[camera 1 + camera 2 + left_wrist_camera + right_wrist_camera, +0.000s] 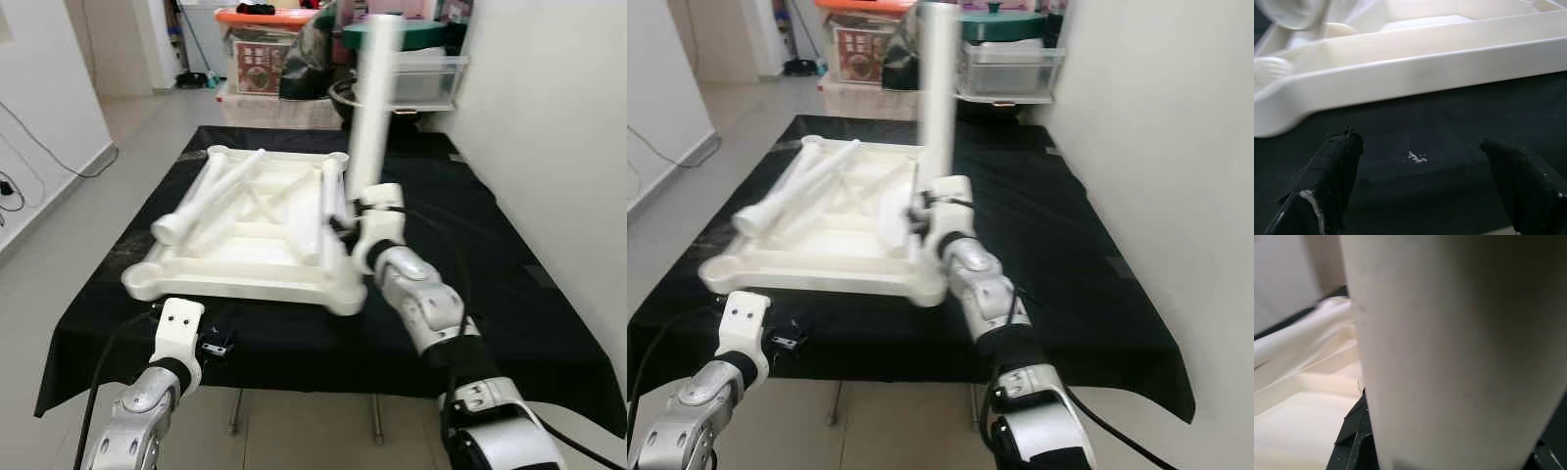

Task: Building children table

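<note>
The right hand [350,217] grips an upright white table leg [373,103] above the tabletop [245,279].

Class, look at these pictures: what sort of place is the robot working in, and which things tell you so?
Probably a room in a home used for storage: tiled floor, stacked plastic storage boxes by the wall, and a black-draped table bearing an upturned white tabletop.
</note>
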You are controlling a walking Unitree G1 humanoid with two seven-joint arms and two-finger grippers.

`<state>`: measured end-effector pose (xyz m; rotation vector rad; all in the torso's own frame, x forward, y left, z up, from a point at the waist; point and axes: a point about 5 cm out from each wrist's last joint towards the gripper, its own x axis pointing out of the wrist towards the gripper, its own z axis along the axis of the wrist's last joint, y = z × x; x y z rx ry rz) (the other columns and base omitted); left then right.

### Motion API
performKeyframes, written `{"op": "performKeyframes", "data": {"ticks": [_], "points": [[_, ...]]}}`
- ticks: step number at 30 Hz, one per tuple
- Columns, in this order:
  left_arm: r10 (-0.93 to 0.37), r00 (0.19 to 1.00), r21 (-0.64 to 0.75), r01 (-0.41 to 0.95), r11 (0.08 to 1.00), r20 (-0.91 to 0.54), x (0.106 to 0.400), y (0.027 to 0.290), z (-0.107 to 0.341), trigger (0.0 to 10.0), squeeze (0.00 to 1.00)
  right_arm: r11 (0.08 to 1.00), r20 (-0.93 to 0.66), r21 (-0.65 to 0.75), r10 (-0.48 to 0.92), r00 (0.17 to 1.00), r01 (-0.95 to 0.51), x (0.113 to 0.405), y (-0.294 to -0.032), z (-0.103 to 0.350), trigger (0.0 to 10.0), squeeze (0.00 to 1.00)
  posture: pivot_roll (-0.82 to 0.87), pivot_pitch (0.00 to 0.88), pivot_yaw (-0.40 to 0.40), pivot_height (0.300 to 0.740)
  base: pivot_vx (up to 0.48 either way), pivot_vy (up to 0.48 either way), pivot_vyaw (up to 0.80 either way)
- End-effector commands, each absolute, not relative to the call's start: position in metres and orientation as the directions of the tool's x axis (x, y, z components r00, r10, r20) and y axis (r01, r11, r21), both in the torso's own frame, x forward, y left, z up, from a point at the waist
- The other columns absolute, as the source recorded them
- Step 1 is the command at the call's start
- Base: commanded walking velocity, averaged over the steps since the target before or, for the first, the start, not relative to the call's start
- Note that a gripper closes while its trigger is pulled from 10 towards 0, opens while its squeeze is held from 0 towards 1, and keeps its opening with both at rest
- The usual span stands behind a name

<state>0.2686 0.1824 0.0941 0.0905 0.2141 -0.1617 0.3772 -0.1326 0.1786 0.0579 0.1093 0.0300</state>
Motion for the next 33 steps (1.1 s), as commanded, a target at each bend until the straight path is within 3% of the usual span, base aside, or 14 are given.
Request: {"op": "performKeyframes", "data": {"ticks": [1,2,8,9,14,15,19,21,23,26,27,31,32,33], "points": [[-0.158,0.965,0.077,0.177,0.981,-0.209,0.270,0.181,0.096,10.0,0.00,0.991,-0.250,0.057,-0.106,0.963,0.124,0.368,-0.146,0.149,2.9,0.00,0.10,0.000,-0.049,0.740,0.000,0.000,0.00],[-0.159,0.965,0.078,0.179,0.981,-0.210,0.270,0.181,0.096,10.0,0.00,0.988,-0.259,0.050,-0.128,0.957,0.146,0.365,-0.145,0.146,9.2,0.00,0.10,0.000,-0.049,0.740,0.000,0.000,0.00],[-0.166,0.963,0.077,0.186,0.980,-0.211,0.272,0.179,0.096,10.0,0.00,0.996,-0.191,0.086,0.025,0.981,-0.008,0.361,-0.114,0.153,10.0,0.00,0.10,0.000,-0.042,0.740,0.000,0.000,0.00],[-0.168,0.963,0.077,0.188,0.979,-0.209,0.271,0.178,0.097,10.0,0.00,0.992,-0.138,0.101,0.085,0.987,-0.071,0.361,-0.108,0.162,10.0,1.00,0.10,0.000,-0.045,0.740,0.000,0.000,0.00],[-0.164,0.964,0.078,0.184,0.980,-0.210,0.270,0.181,0.096,10.0,0.00,0.975,-0.061,0.111,0.198,0.978,-0.191,0.366,-0.097,0.181,10.0,1.00,0.10,0.000,-0.048,0.740,0.000,0.000,0.00],[-0.160,0.964,0.078,0.180,0.981,-0.211,0.270,0.182,0.096,10.0,0.00,0.942,-0.027,0.129,0.317,0.948,-0.311,0.367,-0.089,0.191,10.0,0.00,0.10,0.000,-0.053,0.740,0.000,0.000,0.00],[-0.156,0.965,0.079,0.176,0.981,-0.211,0.270,0.182,0.096,10.0,0.00,0.819,0.067,0.121,0.557,0.828,-0.561,0.358,-0.074,0.211,10.0,0.00,0.10,0.000,-0.054,0.740,0.000,0.000,0.00],[-0.160,0.965,0.074,0.178,0.981,-0.208,0.271,0.179,0.096,10.0,0.00,0.611,0.103,0.009,0.787,0.609,-0.791,0.331,-0.059,0.218,10.0,0.00,0.09,0.000,-0.055,0.740,0.000,0.000,0.00],[-0.160,0.965,0.074,0.178,0.981,-0.208,0.271,0.179,0.096,10.0,0.00,0.611,0.103,0.009,0.787,0.609,-0.791,0.331,-0.059,0.218,10.0,0.00,0.09,0.000,-0.055,0.740,0.000,0.000,0.00],[-0.162,0.965,0.071,0.179,0.981,-0.205,0.271,0.177,0.096,10.0,0.00,0.473,0.061,-0.056,0.881,0.470,-0.879,0.313,-0.051,0.208,10.0,0.00,0.11,0.000,-0.063,0.740,0.000,0.000,0.00],[-0.158,0.966,0.072,0.176,0.982,-0.206,0.270,0.179,0.096,10.0,0.00,0.453,0.035,-0.058,0.892,0.451,-0.890,0.311,-0.048,0.200,7.9,0.00,0.11,0.000,-0.064,0.740,0.000,0.000,0.00],[-0.154,0.966,0.073,0.173,0.982,-0.206,0.270,0.180,0.096,10.0,0.00,0.444,0.020,-0.056,0.896,0.443,-0.894,0.310,-0.047,0.195,7.9,0.00,0.11,0.000,-0.064,0.740,0.000,0.000,0.00],[-0.151,0.967,0.076,0.169,0.983,-0.207,0.270,0.182,0.096,10.0,0.00,0.447,0.010,-0.050,0.895,0.447,-0.893,0.311,-0.046,0.191,4.5,0.00,0.11,0.000,-0.063,0.740,0.000,0.000,0.00],[-0.151,0.967,0.076,0.169,0.983,-0.207,0.270,0.182,0.096,10.0,0.00,0.447,0.010,-0.050,0.895,0.447,-0.893,0.311,-0.046,0.191,4.5,0.00,0.11,0.000,-0.063,0.740,0.000,0.000,0.00]]}}
